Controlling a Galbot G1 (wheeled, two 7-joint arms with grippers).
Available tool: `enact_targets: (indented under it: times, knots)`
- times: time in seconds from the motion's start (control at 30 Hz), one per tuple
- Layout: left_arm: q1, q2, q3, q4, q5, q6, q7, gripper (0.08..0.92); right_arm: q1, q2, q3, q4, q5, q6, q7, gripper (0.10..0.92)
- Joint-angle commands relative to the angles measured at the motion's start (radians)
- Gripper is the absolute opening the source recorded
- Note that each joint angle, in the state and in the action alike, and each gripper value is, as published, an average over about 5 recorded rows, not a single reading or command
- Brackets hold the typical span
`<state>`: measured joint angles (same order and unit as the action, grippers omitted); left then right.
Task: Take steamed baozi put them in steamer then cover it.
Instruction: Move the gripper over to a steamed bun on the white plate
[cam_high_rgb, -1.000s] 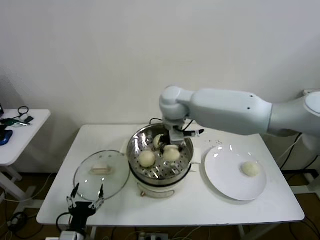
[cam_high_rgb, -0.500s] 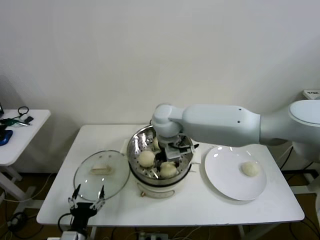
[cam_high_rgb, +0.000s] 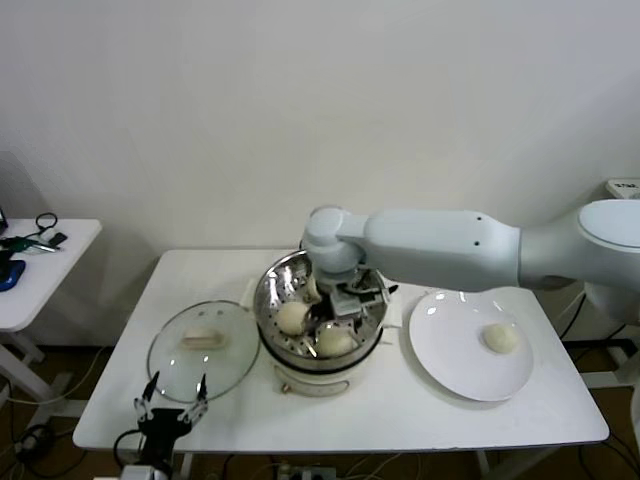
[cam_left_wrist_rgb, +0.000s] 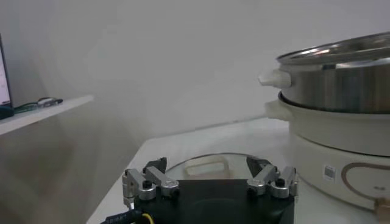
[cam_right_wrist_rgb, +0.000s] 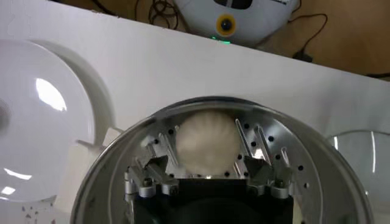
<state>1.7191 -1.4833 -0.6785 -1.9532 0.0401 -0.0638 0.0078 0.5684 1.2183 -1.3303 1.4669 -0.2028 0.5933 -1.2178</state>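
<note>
The steamer (cam_high_rgb: 268, 298) stands mid-table with three baozi in it: one on the left (cam_high_rgb: 292, 317), one at the front (cam_high_rgb: 335, 342), one at the back (cam_high_rgb: 312, 284) partly hidden. My right gripper (cam_high_rgb: 336, 322) reaches into the pot, open. In the right wrist view its fingers (cam_right_wrist_rgb: 166, 146) stand apart on either side of a baozi (cam_right_wrist_rgb: 206, 144) resting on the perforated tray (cam_right_wrist_rgb: 277, 158). A further baozi (cam_high_rgb: 501, 338) lies on the white plate (cam_high_rgb: 450, 355). The cover (cam_high_rgb: 200, 345) lies flat left of the steamer. My left gripper (cam_high_rgb: 171, 392) is parked open at the table's front-left edge, facing the cover (cam_left_wrist_rgb: 234, 167).
The white plate sits right of the steamer, close to its base. A small side table (cam_high_rgb: 40, 255) with cables stands off to the far left. The steamer's wall (cam_left_wrist_rgb: 341, 85) rises near my right gripper.
My right gripper carried a baozi down to the front of the steamer tray and opened its fingers, leaving it there. The left arm stayed still.
</note>
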Motion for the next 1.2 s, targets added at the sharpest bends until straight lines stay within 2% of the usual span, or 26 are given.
enact_targets:
  times: [0.03,0.2,0.37,0.5,0.67,0.77,0.93,1.2]
  knots:
    - [0.003,0.002,-0.001,-0.001,0.001,-0.002,0.0,0.823,0.103,-0.082,0.008,-0.045,0.071,-0.003,0.007,0.823]
    - [0.007,0.003,0.001,-0.004,0.003,-0.005,0.001,0.823,0.211,-0.19,-0.067,-0.109,0.194,-0.089,0.023,0.823]
    - [0.005,0.001,0.003,-0.004,0.009,-0.004,0.0,0.823,0.297,-0.322,-0.193,-0.09,0.327,-0.322,0.116,0.823]
    - [0.004,-0.005,0.003,-0.01,0.041,0.001,-0.003,0.823,0.29,-0.45,-0.231,-0.048,0.372,-0.516,0.16,0.823]
    - [0.003,-0.012,0.004,-0.041,0.071,0.005,0.0,0.823,0.19,-0.606,-0.176,-0.021,0.349,-0.647,0.165,0.823]
    - [-0.001,-0.014,0.005,-0.049,0.07,0.005,0.002,0.823,0.081,-0.669,-0.108,-0.046,0.348,-0.7,0.146,0.823]
    - [0.005,-0.017,0.009,-0.058,0.068,-0.002,0.004,0.823,-0.126,-0.713,0.06,-0.182,0.39,-0.728,0.087,0.823]
    - [0.016,-0.024,0.007,-0.068,0.066,-0.001,0.002,0.823,-0.375,-0.729,0.29,-0.283,0.247,-0.661,0.056,0.823]
